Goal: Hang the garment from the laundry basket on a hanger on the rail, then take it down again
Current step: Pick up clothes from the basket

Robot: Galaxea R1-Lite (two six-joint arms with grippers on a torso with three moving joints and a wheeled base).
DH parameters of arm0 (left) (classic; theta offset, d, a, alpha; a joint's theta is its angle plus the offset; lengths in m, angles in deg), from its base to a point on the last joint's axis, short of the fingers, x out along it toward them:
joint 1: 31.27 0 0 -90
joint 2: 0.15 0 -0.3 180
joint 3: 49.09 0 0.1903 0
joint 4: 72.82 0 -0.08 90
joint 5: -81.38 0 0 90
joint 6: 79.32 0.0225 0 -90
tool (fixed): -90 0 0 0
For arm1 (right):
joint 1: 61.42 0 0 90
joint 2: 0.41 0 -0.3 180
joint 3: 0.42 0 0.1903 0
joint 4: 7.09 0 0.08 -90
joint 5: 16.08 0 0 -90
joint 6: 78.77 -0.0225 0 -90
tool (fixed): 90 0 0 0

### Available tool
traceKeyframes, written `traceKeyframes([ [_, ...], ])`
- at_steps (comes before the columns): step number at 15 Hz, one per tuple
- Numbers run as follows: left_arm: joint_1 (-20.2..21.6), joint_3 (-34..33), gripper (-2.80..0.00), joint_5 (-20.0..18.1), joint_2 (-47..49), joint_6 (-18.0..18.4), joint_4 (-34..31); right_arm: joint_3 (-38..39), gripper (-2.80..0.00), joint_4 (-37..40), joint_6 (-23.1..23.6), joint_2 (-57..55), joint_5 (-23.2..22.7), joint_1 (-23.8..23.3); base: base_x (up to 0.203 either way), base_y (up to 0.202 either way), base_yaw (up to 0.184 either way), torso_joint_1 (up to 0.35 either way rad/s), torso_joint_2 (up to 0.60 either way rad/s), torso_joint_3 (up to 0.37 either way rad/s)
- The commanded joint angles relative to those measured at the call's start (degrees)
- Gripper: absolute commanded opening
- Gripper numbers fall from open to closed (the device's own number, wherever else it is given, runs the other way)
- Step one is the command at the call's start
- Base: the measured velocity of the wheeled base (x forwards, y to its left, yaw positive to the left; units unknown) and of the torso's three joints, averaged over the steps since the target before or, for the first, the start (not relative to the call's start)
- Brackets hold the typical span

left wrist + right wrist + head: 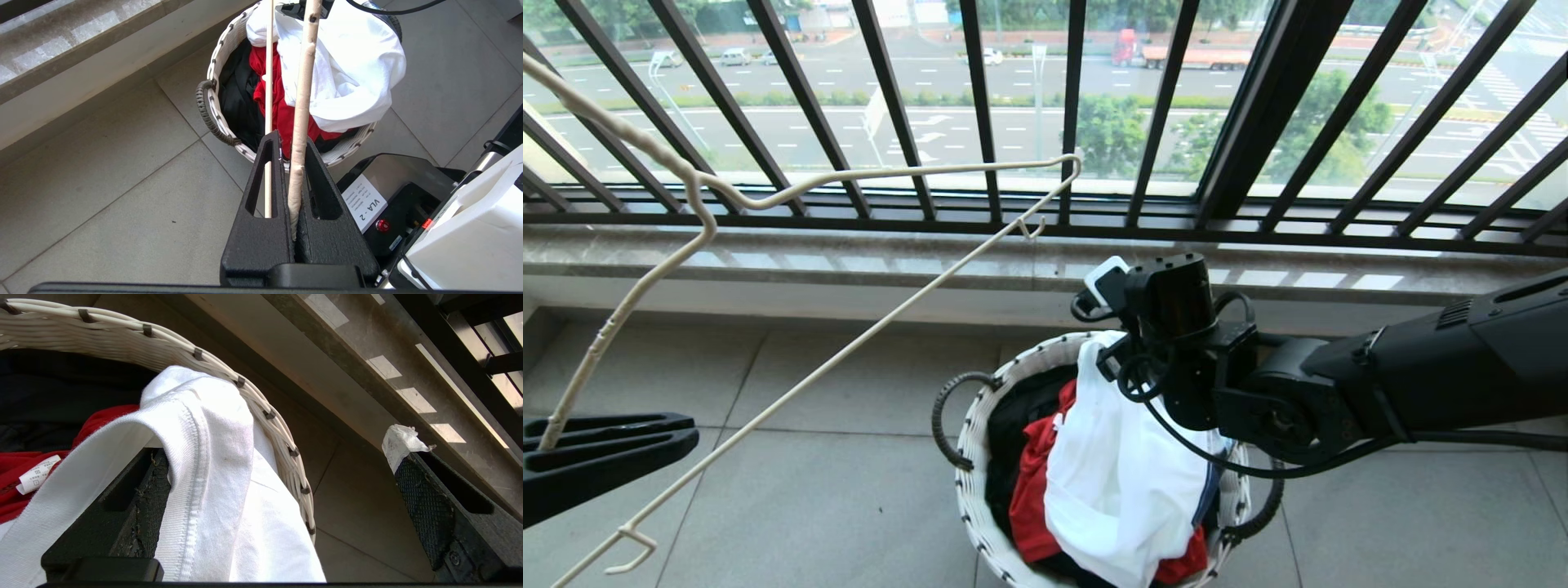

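The laundry basket (968, 457) stands on the floor tiles below the window, with the white garment (1111, 490) heaped on top of a red cloth (1033, 490). My right arm (1176, 327) reaches down to the basket's far rim. My right gripper (278, 455) is open wide: the garment's ribbed collar (192, 465) drapes over one finger (135, 498), and the other finger (425, 498) stands outside the basket rim (261, 412). At the lower left, my left gripper (690, 431) is shut on one taped arm of the cream-white hanger (890, 173), held up in the air. The rail is out of view.
A black barred window railing (980, 106) and a stone sill (849, 261) run across behind the basket. Dark clothes (1013, 425) lie under the red cloth. Grey floor tiles (809, 408) spread to the left. My own base (408, 196) sits just beside the basket.
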Motion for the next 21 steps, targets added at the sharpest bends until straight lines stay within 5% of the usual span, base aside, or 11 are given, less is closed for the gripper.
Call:
traceKeyframes([
  [1, 0.0, -0.04, -2.8, -0.13, -0.01, 0.08, -0.12, -0.19, 0.0, -0.14, 0.23, -1.24, 0.18, -0.06, 0.0, 0.0, 0.0, 0.0, 0.0, 0.0],
  [11, 0.0, 0.03, -2.8, -0.13, -0.19, 0.08, -0.12, -3.01, 0.0, -0.05, 0.71, -3.32, 0.2, -0.68, 0.0, 0.0, 0.0, 0.0, 0.0, 0.0],
  [12, 0.0, 0.03, -2.8, -0.13, -0.28, 0.08, -0.12, -3.01, -2.8, -0.05, 0.63, -3.32, 0.2, -0.68, 0.0, 0.0, 0.0, 0.0, 0.0, 0.0],
  [21, 0.0, -0.18, -2.8, -0.13, -0.42, 0.08, -0.12, -2.6, -2.8, -0.13, 0.51, -0.12, -0.52, -0.64, 0.0, 0.0, 0.0, 0.0, 0.0, 0.0],
])
